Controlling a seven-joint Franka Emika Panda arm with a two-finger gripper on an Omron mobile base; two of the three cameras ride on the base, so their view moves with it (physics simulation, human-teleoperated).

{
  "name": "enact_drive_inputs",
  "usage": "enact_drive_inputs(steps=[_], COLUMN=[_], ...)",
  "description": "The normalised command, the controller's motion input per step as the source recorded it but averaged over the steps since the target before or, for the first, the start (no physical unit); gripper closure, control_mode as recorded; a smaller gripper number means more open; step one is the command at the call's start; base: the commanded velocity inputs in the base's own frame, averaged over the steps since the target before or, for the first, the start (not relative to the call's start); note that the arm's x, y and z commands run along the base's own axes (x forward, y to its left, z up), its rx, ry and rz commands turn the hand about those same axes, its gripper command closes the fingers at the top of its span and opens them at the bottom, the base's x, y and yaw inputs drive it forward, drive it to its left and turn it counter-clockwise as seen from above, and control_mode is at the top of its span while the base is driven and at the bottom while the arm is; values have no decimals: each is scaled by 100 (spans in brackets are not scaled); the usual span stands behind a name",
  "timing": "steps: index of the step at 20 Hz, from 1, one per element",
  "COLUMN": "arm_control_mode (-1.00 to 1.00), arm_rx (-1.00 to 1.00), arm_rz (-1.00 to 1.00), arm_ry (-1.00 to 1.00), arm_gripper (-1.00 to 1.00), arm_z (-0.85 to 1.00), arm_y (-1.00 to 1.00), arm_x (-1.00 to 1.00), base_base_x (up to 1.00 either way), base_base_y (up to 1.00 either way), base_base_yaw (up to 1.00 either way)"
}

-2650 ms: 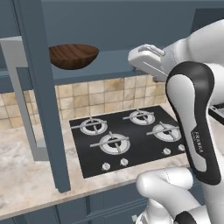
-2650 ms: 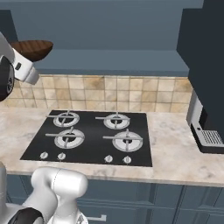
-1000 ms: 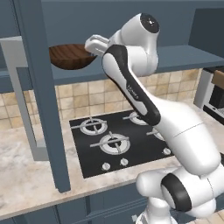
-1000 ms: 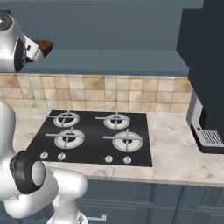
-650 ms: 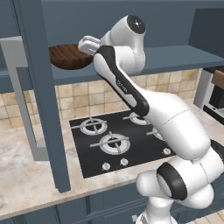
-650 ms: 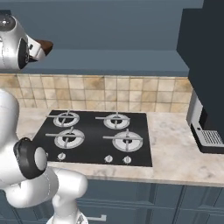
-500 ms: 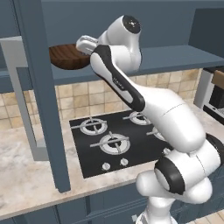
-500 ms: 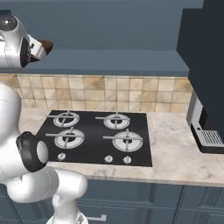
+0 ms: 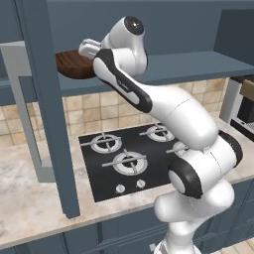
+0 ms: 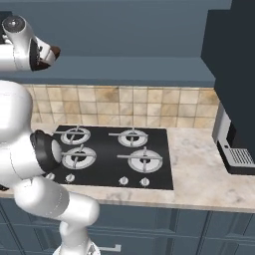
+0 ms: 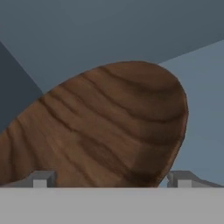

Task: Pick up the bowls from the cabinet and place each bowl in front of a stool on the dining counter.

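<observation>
A dark brown wooden bowl [image 9: 69, 65] with grain rings sits on the shelf of the blue-grey cabinet [image 9: 198, 67], at its left end. My gripper [image 9: 83, 49] reaches in from the right and is level with the bowl's rim. In the hand view the bowl [image 11: 109, 127] is very close, and my gripper [image 11: 111, 179] is open, with one fingertip [image 11: 41, 178] on each side of the bowl's near edge. A sliver of the bowl [image 10: 53, 51] peeks past my arm in the right base view. The stool and the dining counter are out of view.
Below the shelf a black gas hob [image 9: 134, 158] is set into a beige counter [image 9: 30, 203] with a tiled wall behind. A blue-grey upright post [image 9: 47, 109] stands just left of the bowl. A coffee machine [image 10: 236, 149] stands at the far right.
My hand has moved left along the shelf and closed in on the wooden bowl. The jaws have stayed wide and the bowl has not moved.
</observation>
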Motion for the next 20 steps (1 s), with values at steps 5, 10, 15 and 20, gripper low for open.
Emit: enact_drive_inputs(steps=[5, 10, 15, 20], arm_control_mode=[-100, -100, -100, -100], arm_rx=[-5, -5, -4, -3], arm_rz=[0, 0, 0, 0], arm_ry=[2, 3, 1, 0], arm_gripper=[-100, -100, -100, 100], arm_z=[-8, -9, -11, -13], arm_y=[16, 4, 0, 0], arm_x=[24, 10, 6, 1], base_base_x=[0, 0, 0, 0], base_base_y=[0, 0, 0, 0], base_base_yaw=[0, 0, 0, 0])
